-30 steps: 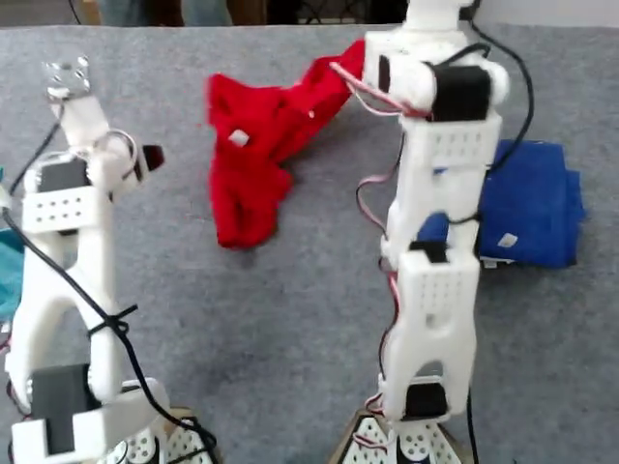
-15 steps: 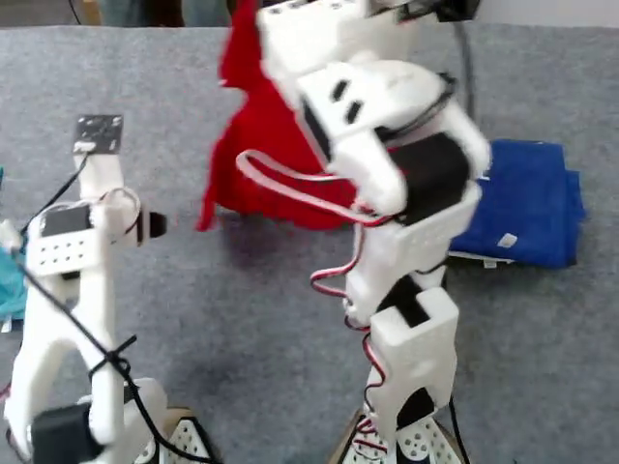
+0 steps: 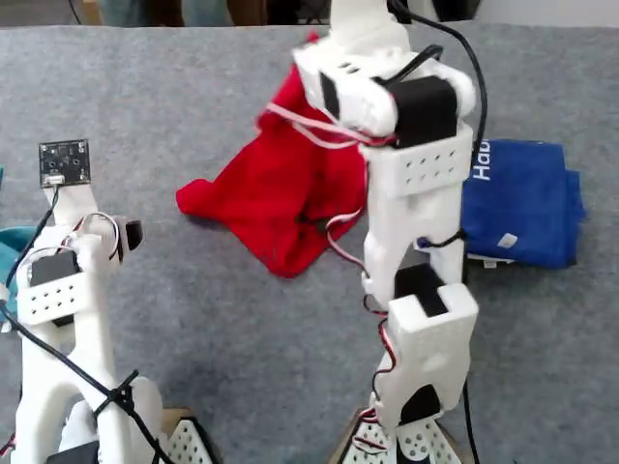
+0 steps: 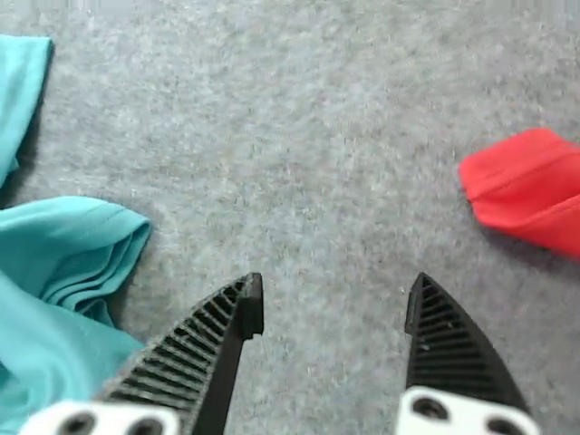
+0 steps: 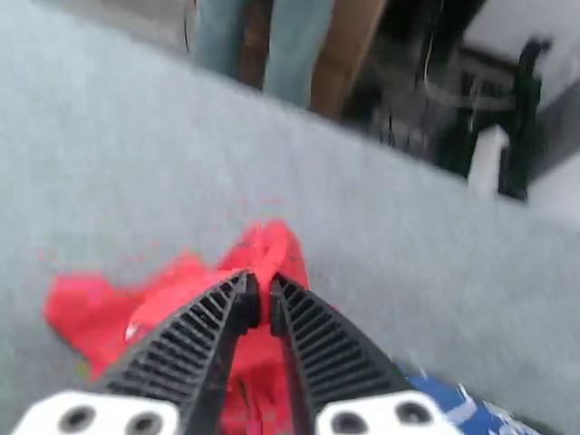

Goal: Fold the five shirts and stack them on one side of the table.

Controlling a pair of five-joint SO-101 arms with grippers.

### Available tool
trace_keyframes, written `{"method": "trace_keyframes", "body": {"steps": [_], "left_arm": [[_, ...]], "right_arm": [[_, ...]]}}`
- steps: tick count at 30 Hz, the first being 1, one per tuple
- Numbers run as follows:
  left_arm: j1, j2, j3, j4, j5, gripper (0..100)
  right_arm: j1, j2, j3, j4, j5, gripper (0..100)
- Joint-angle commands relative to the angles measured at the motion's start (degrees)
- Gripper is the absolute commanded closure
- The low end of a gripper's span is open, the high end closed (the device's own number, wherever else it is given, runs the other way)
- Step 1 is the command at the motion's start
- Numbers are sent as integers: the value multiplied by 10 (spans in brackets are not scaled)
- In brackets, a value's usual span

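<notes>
A red shirt (image 3: 280, 198) lies crumpled at the middle of the grey table, one end lifted under the right arm. My right gripper (image 5: 258, 304) is shut on a fold of that red shirt (image 5: 172, 290). A folded blue shirt (image 3: 527, 203) rests at the table's right side. A teal shirt (image 3: 12, 256) pokes in at the left edge, and the teal shirt (image 4: 54, 272) lies beside my left gripper (image 4: 333, 308), which hangs open over bare cloth. A corner of the red shirt (image 4: 530, 190) lies beyond it.
The grey table cloth (image 3: 193, 319) is bare between the two arm bases. The right arm's white body (image 3: 416, 242) covers part of the red and blue shirts. Beyond the table's far edge stand furniture and cables (image 5: 453, 82).
The right arm swung back, shifting the held red shirt on the table. The left arm drew back toward its base.
</notes>
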Motion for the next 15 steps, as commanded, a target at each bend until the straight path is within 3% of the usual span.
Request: {"method": "trace_keyframes", "body": {"steps": [1, 8, 13, 15], "left_arm": [[21, 4, -6, -33, 41, 729], [107, 41, -50, -3, 76, 731], [112, 90, -95, 2, 346, 729], [120, 120, -116, 1, 417, 730]], "right_arm": [[48, -15, 70, 18, 55, 985], [86, -12, 212, 9, 105, 985], [86, -13, 319, -69, 104, 985], [84, -15, 350, -96, 104, 985]]}}
